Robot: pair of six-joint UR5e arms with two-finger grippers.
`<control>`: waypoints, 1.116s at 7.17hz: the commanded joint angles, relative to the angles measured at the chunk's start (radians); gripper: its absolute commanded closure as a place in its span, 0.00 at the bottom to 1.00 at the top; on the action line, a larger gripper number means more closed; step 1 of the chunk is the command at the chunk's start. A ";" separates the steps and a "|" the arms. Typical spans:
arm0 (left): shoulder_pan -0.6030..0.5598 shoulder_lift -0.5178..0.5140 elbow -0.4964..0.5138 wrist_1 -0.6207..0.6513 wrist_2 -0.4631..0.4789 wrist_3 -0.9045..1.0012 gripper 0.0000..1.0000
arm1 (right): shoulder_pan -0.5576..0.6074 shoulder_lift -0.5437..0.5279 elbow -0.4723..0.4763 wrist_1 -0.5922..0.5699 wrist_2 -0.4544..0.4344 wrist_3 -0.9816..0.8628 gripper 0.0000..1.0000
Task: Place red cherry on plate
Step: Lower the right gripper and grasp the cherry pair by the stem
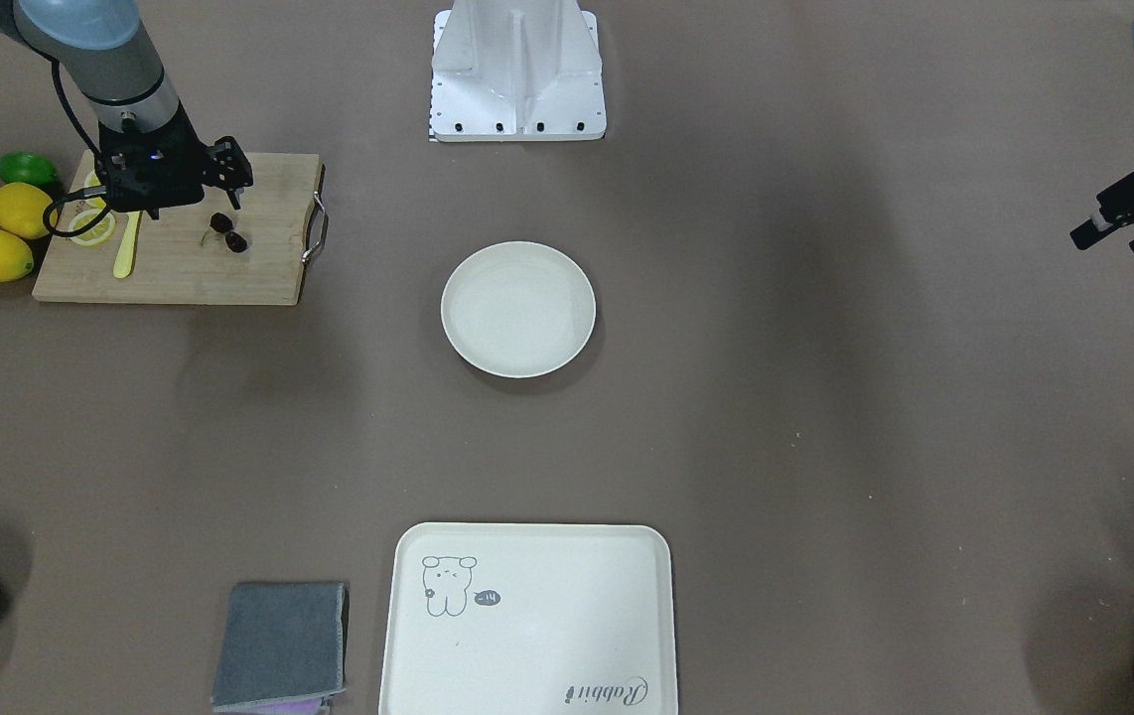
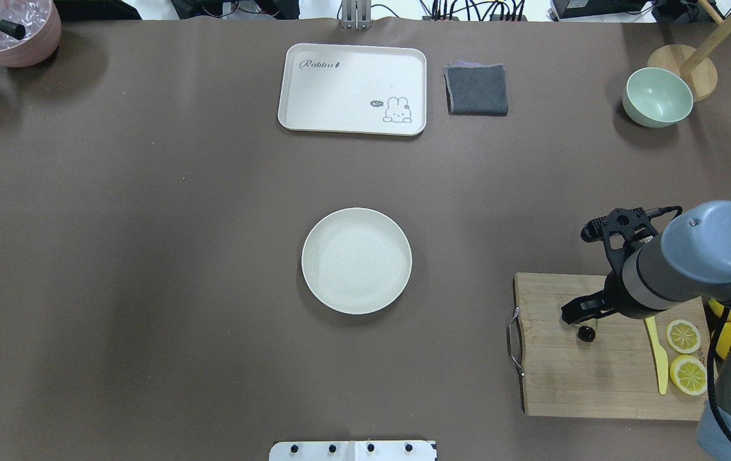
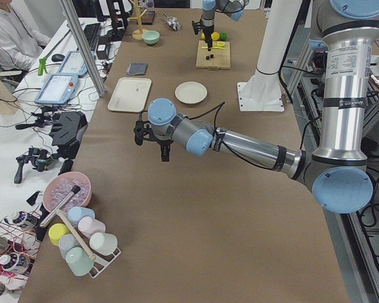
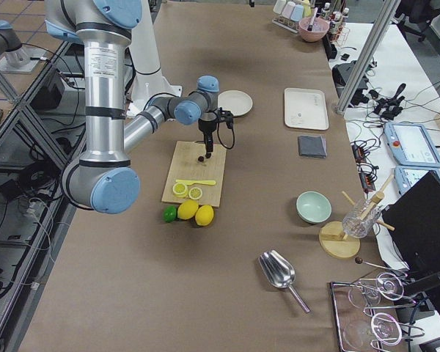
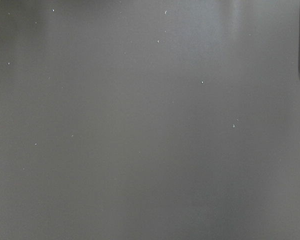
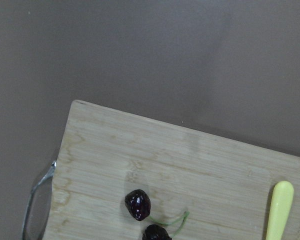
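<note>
Since the red cherry (image 1: 228, 231) lies loose on the cutting board (image 1: 180, 273), a dark pair joined by thin green stems near the handle end, I hold my right claw (image 1: 233, 187) pointed down just above and beside it. Its jaws stand apart. It grips nothing, for both cherries rest on the board.

A yellow knife (image 1: 125, 248) and lemon slices (image 2: 685, 355) lie further from the handle, so I judge that coming down on this side keeps me out of them.

The plate (image 1: 517, 309) sits empty mid-bench, well apart from the board, a plain target for the carry.

My left claw (image 1: 1113, 241) hangs at the far side with jaws apart, holding nothing, out of the way.
</note>
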 commanded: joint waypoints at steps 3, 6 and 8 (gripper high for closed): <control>0.019 0.003 0.031 -0.001 0.045 0.000 0.02 | -0.077 -0.007 -0.119 0.176 -0.027 0.033 0.10; 0.019 0.008 0.023 -0.001 0.045 0.000 0.01 | -0.058 0.007 -0.099 0.176 0.040 0.039 0.16; 0.018 0.008 0.020 -0.001 0.046 0.000 0.01 | -0.045 -0.004 -0.099 0.176 0.043 0.027 0.18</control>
